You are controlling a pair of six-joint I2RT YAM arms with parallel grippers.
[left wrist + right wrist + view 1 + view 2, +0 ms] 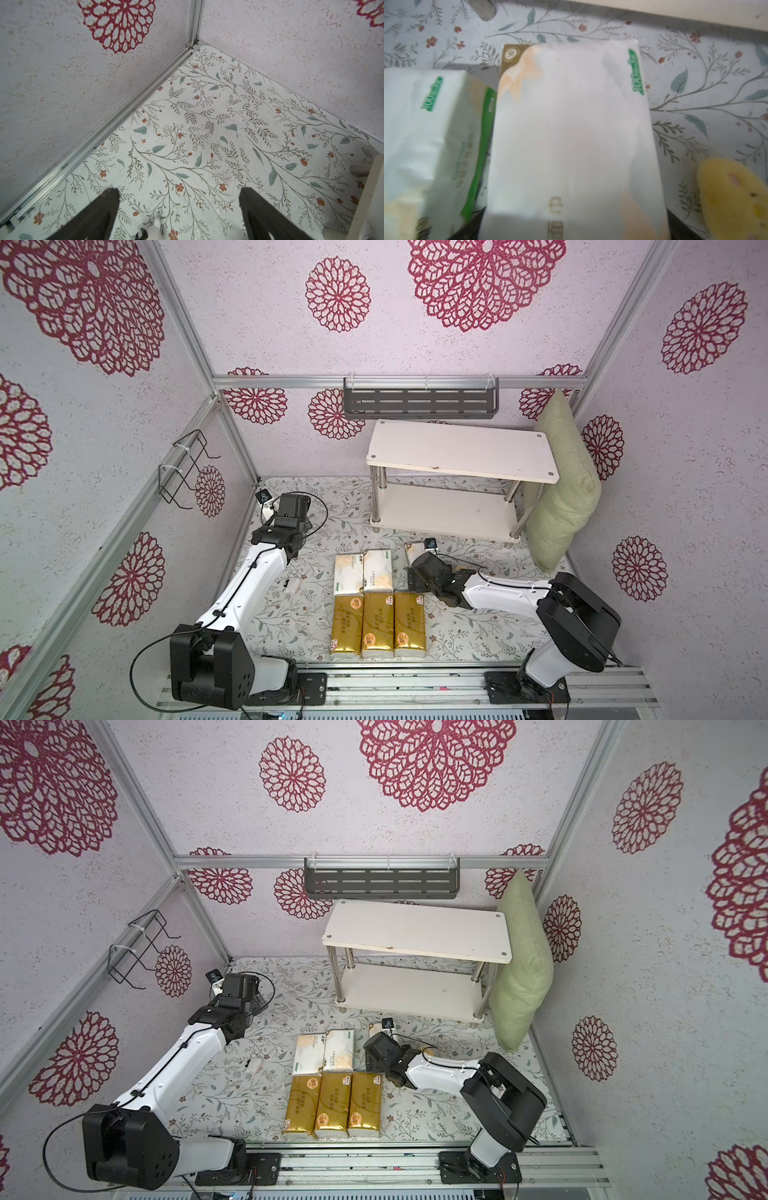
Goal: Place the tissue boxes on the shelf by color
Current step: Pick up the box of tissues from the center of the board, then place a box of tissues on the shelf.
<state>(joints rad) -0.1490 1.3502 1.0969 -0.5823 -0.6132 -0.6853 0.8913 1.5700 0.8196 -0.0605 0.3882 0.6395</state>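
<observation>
Six tissue boxes (377,624) near shelf (461,450)

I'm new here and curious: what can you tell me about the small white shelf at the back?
The shelf is a low white rack: two bare rectangular boards, one above the other, joined by shiny metal tube legs. It stands upright on the flowered table, below the grey wall rack; a green cushion seems to lean against its right end.
</observation>
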